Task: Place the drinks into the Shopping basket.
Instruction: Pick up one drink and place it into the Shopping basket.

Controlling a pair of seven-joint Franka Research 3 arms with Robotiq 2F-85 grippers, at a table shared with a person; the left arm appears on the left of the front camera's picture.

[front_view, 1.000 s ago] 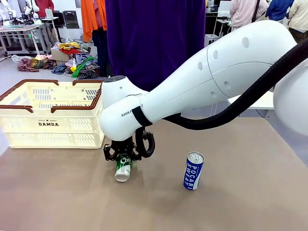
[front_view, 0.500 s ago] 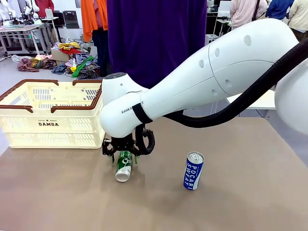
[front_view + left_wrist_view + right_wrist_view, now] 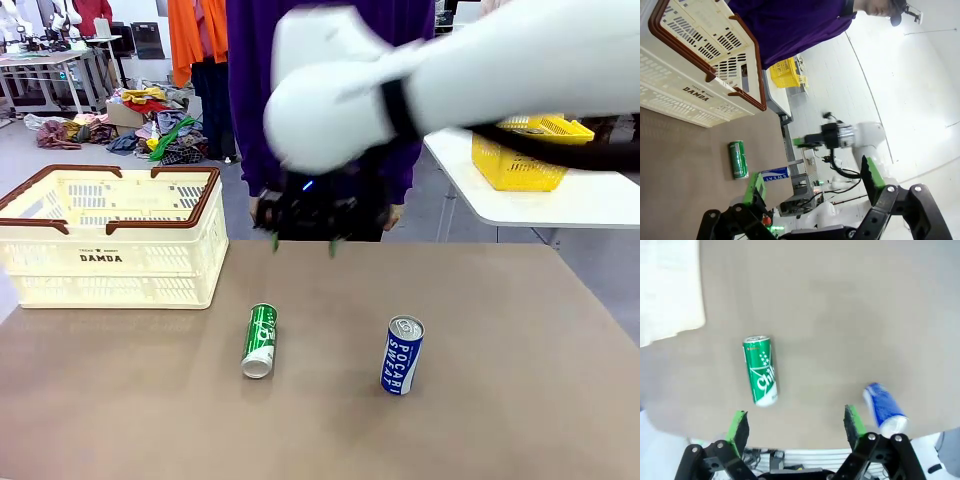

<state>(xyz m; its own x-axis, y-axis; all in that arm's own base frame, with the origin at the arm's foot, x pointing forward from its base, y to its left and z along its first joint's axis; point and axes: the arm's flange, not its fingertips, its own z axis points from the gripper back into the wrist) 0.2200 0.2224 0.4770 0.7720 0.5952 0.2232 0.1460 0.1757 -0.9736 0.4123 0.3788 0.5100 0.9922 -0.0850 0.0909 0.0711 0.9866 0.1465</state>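
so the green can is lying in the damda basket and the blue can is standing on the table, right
No: the green can lies on the table, outside the DAMDA basket, as the front view shows. The blue can does stand on the table.

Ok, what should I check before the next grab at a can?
1. Right hand open, nothing in it: ok.
2. Left hand open, nothing in it: ok.
3. Green can upright: not ok, it lies on its side on the table.
4. Blue can standing, nothing touching it: ok.
5. Shopping basket top open: ok.
6. Drinks in the basket: not ok, both are on the table.
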